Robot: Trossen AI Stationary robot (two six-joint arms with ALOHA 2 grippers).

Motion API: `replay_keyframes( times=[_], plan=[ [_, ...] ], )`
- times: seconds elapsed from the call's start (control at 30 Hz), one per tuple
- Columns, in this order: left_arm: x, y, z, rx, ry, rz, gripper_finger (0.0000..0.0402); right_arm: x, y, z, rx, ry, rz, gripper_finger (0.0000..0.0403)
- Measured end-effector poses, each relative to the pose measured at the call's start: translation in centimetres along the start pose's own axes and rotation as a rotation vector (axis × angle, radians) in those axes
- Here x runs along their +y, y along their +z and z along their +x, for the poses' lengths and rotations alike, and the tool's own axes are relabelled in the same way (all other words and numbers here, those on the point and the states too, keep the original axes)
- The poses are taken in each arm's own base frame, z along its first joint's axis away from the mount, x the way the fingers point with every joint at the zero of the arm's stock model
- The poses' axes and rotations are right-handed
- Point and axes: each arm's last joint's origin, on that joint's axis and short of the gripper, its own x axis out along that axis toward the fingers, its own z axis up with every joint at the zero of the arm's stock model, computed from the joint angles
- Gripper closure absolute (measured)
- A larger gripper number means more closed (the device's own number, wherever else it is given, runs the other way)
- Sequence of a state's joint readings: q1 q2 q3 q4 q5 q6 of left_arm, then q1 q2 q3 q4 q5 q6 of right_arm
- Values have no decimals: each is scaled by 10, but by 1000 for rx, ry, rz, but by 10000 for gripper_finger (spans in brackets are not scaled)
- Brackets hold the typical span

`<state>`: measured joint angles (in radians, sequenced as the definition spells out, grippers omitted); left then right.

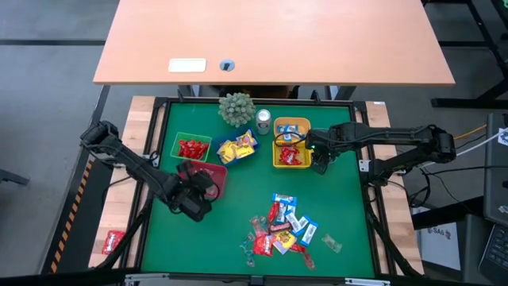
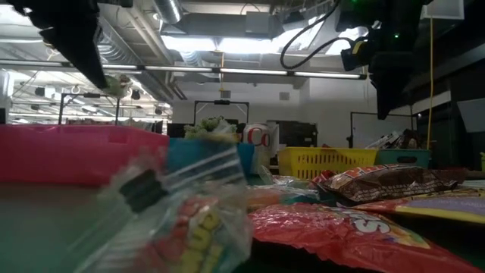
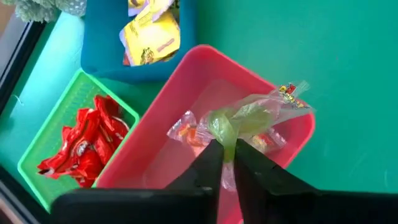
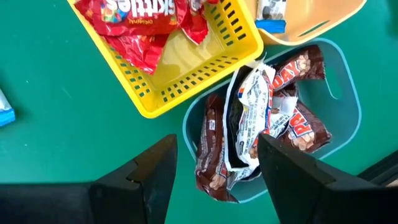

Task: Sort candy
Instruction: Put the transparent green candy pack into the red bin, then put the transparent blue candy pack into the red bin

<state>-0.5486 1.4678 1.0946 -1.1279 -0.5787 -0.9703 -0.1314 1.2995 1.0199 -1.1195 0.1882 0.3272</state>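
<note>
A pile of wrapped candy (image 1: 282, 230) in red, blue-and-white, yellow and clear wrappers lies on the green mat near its near edge. My left gripper (image 3: 225, 163) is shut on a clear-wrapped green candy (image 3: 249, 115) above the pink bin (image 1: 213, 176), which has another clear-wrapped sweet (image 3: 186, 132) lying inside. My right gripper (image 4: 214, 155) is open and holds nothing. It hangs over a teal bin (image 4: 339, 93) of brown-wrapped candy (image 4: 249, 124), beside the yellow bin (image 1: 291, 155) of red packets. My left gripper pinches the clear wrapper at its bunched green middle (image 3: 225, 134) between the two fingers, coming from above. The printed end of the wrapper (image 3: 289, 93) sticks out beyond the fingertips. The candy is lifted clear over the pink bin (image 2: 68, 152).
A green bin (image 1: 190, 147) holds red candy, a blue bin (image 1: 238, 147) yellow candy, and an orange-yellow bin (image 1: 291, 127) blue-and-white candy. A silver can (image 1: 263, 119) and a small plant (image 1: 236, 109) stand at the far edge. One red candy (image 1: 113, 241) lies off the mat on the left.
</note>
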Motion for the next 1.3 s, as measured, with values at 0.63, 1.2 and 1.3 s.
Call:
replay_keyframes(
  times=[0.63, 1.2, 1.3],
  plan=[
    [-53, 39, -1, -213, -499, -334, 234, 0, 0, 0, -3, 0, 1, 182],
    [-161, -4, 53, -342, -647, -39, 233, 0, 0, 0, -3, 0, 1, 182],
    [-169, -14, 64, -321, -627, -10, 235, 0, 0, 0, -3, 0, 1, 182]
  ],
)
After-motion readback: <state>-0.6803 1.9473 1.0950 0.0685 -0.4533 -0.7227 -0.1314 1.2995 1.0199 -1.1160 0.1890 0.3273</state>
